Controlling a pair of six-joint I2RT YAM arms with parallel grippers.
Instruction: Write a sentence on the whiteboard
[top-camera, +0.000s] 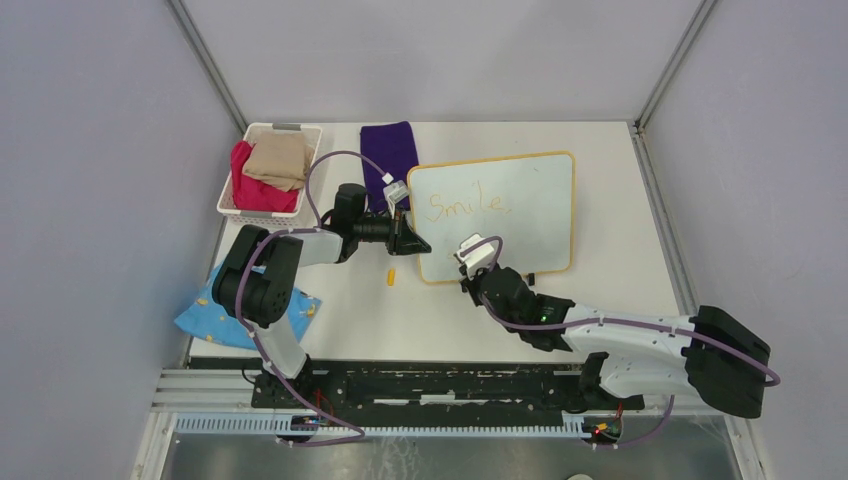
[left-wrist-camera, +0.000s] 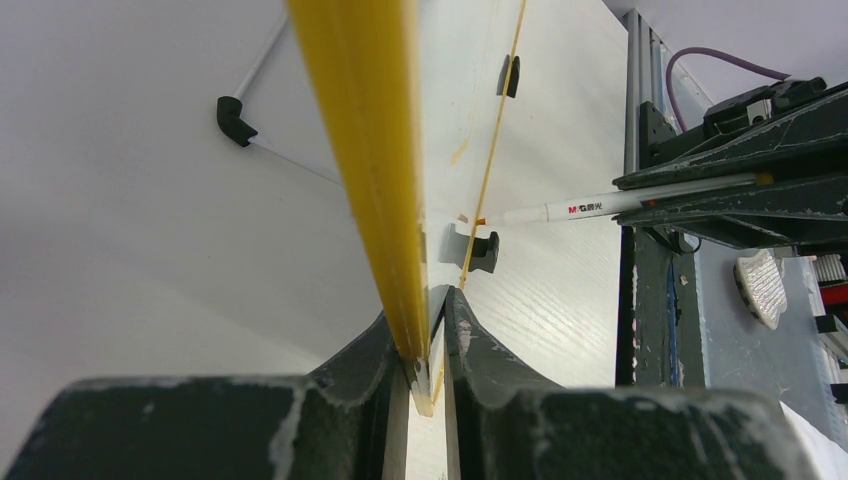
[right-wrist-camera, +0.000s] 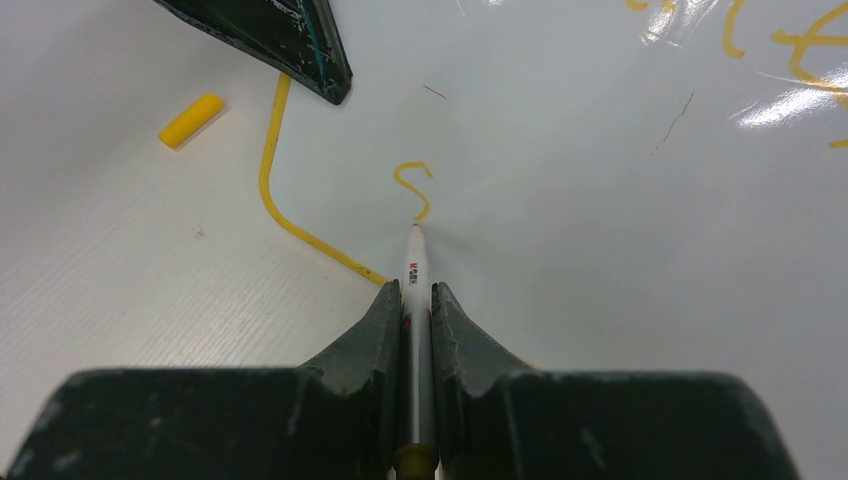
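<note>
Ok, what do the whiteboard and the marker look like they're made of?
The whiteboard: glossy white face, likely a coated sheet, since it throws bright glare in the right wrist view; its yellow frame looks like smooth plastic. The marker: slim white barrel with printed lettering, apparently smooth plastic.

A yellow cap (top-camera: 391, 277) lies left of the whiteboard (top-camera: 530, 220) (near its corner). Bare table (top-camera: 620, 240) lies right of it.
</note>
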